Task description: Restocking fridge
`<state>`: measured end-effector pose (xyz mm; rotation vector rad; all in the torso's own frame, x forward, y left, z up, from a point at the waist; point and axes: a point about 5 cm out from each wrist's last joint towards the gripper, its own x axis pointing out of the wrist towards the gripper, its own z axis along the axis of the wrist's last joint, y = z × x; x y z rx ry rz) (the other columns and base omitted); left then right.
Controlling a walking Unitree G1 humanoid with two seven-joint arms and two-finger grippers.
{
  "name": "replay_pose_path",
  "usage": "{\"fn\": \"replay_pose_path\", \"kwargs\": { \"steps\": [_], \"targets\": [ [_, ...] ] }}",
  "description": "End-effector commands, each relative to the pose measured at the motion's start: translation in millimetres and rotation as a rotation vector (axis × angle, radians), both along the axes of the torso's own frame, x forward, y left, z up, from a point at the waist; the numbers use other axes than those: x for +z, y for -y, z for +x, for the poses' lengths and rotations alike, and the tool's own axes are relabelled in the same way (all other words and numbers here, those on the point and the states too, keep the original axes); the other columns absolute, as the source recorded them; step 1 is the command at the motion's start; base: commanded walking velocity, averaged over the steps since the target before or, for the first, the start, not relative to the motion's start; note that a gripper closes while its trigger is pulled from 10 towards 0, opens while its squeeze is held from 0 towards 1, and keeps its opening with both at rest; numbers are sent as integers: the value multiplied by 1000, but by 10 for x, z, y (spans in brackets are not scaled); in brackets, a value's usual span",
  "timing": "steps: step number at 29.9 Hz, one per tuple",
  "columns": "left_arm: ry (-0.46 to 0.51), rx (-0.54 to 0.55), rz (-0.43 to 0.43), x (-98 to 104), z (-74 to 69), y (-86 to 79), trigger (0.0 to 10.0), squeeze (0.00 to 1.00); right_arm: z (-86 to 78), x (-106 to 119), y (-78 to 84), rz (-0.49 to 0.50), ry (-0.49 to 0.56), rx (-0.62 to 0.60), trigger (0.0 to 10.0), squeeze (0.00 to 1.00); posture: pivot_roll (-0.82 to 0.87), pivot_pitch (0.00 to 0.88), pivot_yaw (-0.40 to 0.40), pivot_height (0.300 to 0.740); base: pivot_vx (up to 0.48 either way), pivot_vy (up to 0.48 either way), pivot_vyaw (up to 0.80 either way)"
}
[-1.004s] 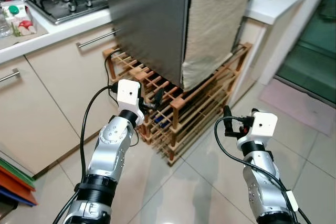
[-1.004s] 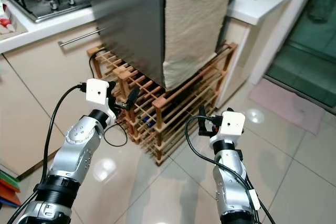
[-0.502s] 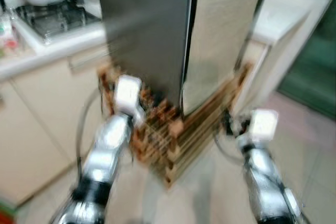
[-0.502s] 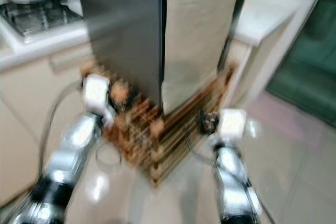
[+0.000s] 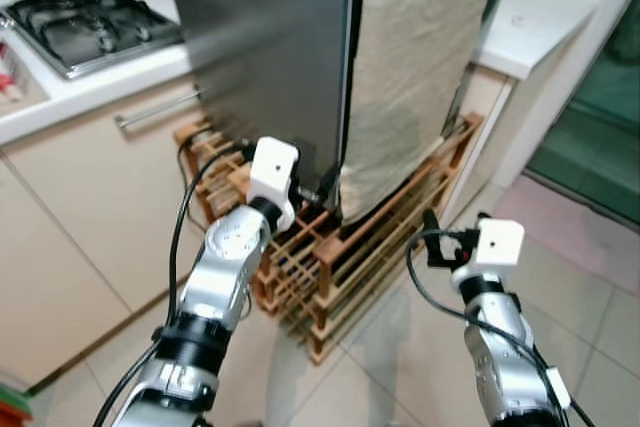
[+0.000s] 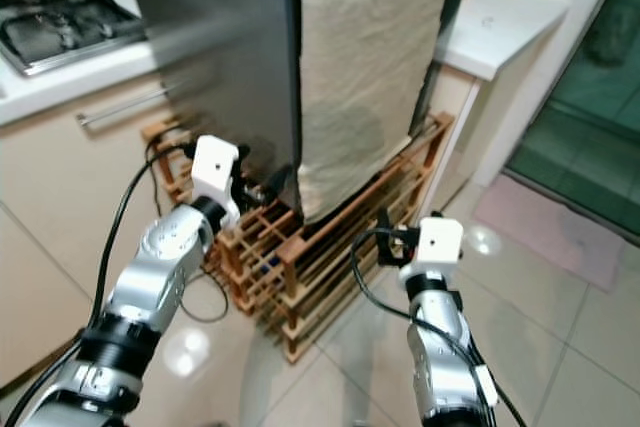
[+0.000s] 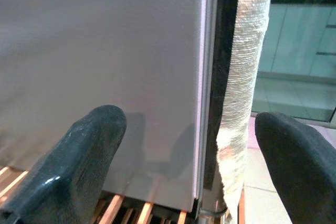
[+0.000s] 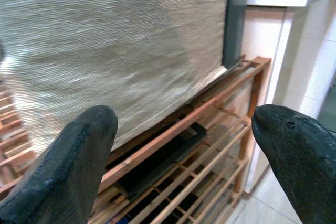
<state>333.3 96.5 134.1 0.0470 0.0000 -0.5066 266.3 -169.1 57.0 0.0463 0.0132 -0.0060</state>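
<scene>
Left side: bench (image 5: 90, 77) with a gas hob (image 5: 85, 27), cabinet fronts below it with bar handles. It hems the robot in on that flank.

Left end effector (image 5: 318, 190) is raised to the fridge (image 5: 270, 47), fingers spread wide, set just before the lower corner of the steel face where it meets the dark seam. From the wrist, one finger (image 7: 79, 156) sits before the steel and the other beyond the cloth (image 5: 420, 57) that hangs over the fridge's adjacent side. Nothing is held.

Risks here, as I judge them:
- The cloth hangs right at the seam. A finger going for the door edge may catch fabric instead and drag it down.
- The fridge stands on a slatted wooden rack (image 5: 360, 237). A low reach could run a finger between the slats, and a hard pull could rock fridge on rack.
- A black cable (image 5: 180, 247) loops from the left arm close to the rack's corner post; possible snag.

Right end effector (image 5: 432, 237) hangs lower, near the rack's front, also spread and empty.

Right side: second white bench (image 5: 530, 17), then open tiled floor (image 5: 590, 287) and a mat (image 5: 580, 202) toward a doorway. That is the free room for stepping back or for a door to swing.
</scene>
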Motion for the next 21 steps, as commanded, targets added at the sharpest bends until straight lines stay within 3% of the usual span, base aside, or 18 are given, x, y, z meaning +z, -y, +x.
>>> {"fn": "replay_pose_path", "kwargs": {
  "steps": [1, 13, 16, 21],
  "targets": [
    [-11, -37, -33, 77, 56, 65, 10000, 0, -15, 16, 47, 0, 6, -16, 10000, 0, 37, 4, 8, 740, 0, 0, 0],
    [-2, -90, -6, 278, 301, 244, 10000, 0, -83, -4, 33, 15, 3, -35, 10000, 0, 25, 36, 33, 740, 0, 0, 0],
    [19, -82, -24, 416, 411, 303, 10000, 0, -249, -61, 89, 13, -28, -3, 10000, 0, 9, 65, 21, 740, 0, 0, 0],
    [31, -96, -41, 482, 436, 344, 10000, 0, -335, -98, 141, -1, -47, -10, 10000, 0, -9, 76, 19, 740, 0, 0, 0]
  ]
}}
